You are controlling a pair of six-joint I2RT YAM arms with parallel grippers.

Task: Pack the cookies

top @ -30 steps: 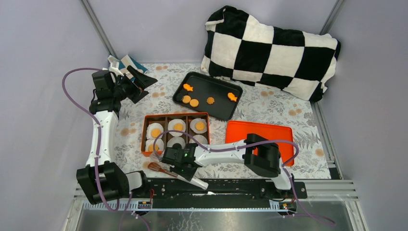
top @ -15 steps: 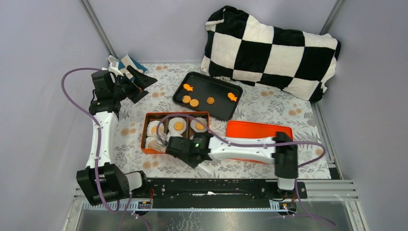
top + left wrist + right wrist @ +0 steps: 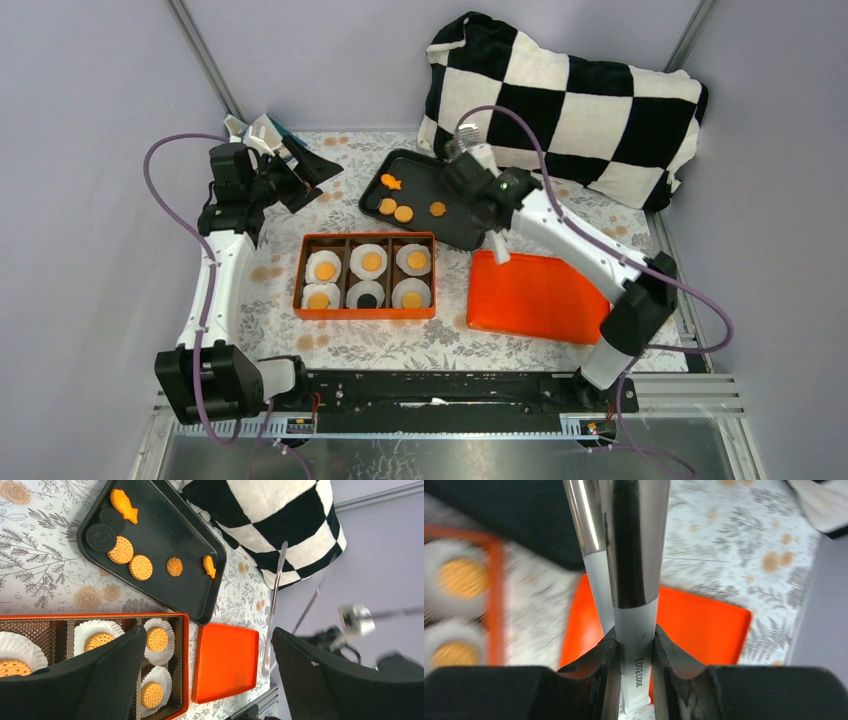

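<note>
Right gripper [image 3: 634,642] tight on tongs [image 3: 636,540]; left gripper [image 3: 210,677] wide

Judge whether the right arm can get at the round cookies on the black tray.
Probably yes. The right gripper, shut on tongs, is over the right part of the black tray, and the round cookies lie uncovered with nothing in between.
</note>
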